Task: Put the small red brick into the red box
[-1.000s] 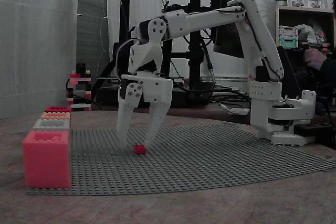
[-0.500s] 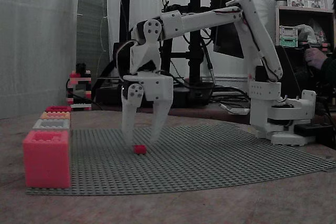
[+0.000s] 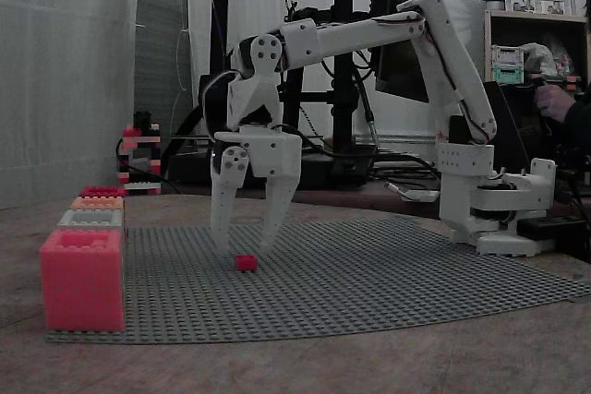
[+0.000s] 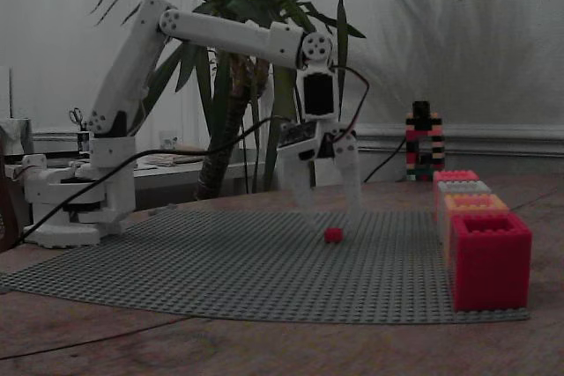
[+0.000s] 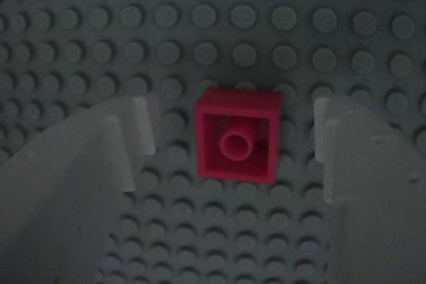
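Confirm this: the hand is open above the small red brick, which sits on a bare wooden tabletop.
Not quite. The hand is open above the small red brick, but the brick sits on the grey studded baseplate, as the wrist view shows.

Small red brick [image 5: 237, 135] on the studded baseplate [image 3: 388, 274], centred between the fingertips of the gripper [image 5: 229, 131] in the wrist view, clear of both. In a fixed view [image 3: 246, 262], directly below the spread gripper [image 3: 242, 244]. Row of boxes along the baseplate edge at 9 o'clock of the brick, red box [image 3: 102, 192] farthest back. In another fixed view, row at 3 o'clock, red box [image 4: 456, 176] frontmost
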Tool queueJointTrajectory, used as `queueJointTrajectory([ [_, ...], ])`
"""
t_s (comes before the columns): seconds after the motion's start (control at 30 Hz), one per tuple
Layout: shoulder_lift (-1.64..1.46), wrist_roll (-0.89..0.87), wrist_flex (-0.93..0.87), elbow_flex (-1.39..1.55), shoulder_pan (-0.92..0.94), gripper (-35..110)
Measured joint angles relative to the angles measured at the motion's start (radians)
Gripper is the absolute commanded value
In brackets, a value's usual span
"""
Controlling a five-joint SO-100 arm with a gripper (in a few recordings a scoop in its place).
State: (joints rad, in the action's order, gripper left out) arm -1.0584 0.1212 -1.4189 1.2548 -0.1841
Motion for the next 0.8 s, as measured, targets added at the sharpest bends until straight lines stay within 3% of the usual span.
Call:
queueJointTrajectory([
  [0.8,0.041,-0.005,0.052,-0.002,-0.031,16],
])
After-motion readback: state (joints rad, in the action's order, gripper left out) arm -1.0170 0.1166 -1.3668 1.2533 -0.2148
